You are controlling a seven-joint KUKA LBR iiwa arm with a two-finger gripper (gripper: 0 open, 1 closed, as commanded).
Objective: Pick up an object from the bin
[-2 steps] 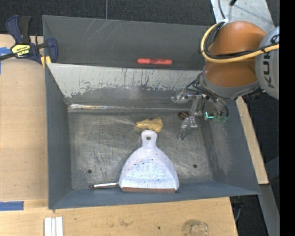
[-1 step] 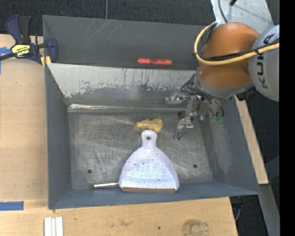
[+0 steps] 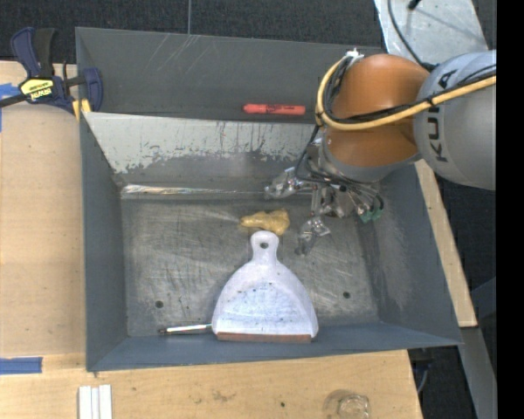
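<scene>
Over scratched grey metal bin [image 3: 105, 234], dark room behind, my gripper [image 3: 313, 230] low at right-centre, open or shut I cannot tell, one tan lump [image 3: 265, 223] mid-floor just left of me, one white dustpan [image 3: 264, 299] near front, one thin stick [image 3: 185, 329] beside it, one red marker [image 3: 274, 109] on back wall

The arm [image 3: 458, 116] reaches in from the right (orange wrist cover [image 3: 371, 112] uppermost), gripper [image 3: 313, 225] pointing down, right of centre.

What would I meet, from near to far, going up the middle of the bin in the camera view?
White dustpan → yellowish lump → red marker
</scene>
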